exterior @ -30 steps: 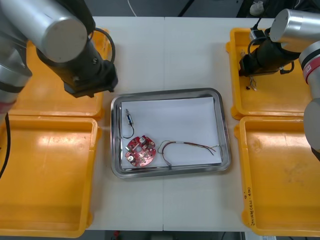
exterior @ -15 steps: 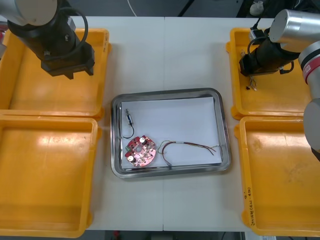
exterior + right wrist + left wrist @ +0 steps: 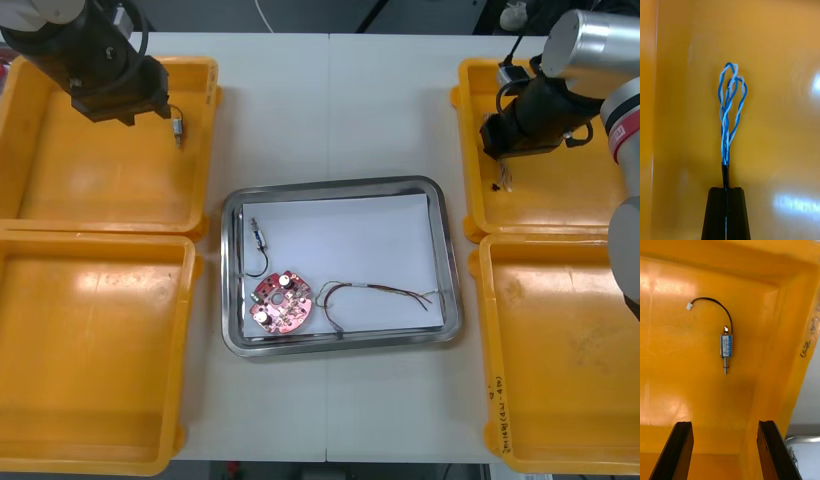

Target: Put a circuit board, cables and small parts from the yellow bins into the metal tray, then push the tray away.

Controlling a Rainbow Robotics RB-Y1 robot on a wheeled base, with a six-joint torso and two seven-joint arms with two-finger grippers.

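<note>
My right gripper (image 3: 726,189) is shut on the end of a twisted blue and white cable (image 3: 730,108), which stands out from its fingertips over the floor of the far right yellow bin (image 3: 560,195). Over the far left yellow bin (image 3: 90,170) my left gripper (image 3: 725,423) stands open. A small metal part (image 3: 726,347) with a black cable lies on the bin floor ahead of its fingers. The metal tray (image 3: 340,184), white inside, holds a round red circuit board (image 3: 281,302), a small metal part (image 3: 259,237) with a black cable, and a red and yellow cable (image 3: 385,292).
Two more yellow bins, the near left one (image 3: 90,350) and the near right one (image 3: 570,350), flank the tray. In the left wrist view the far left bin's wall (image 3: 790,352) rises close beside the small part.
My right gripper has shut on the blue and white cable. The left arm has swung from beside the tray back over the far left bin, still open.
</note>
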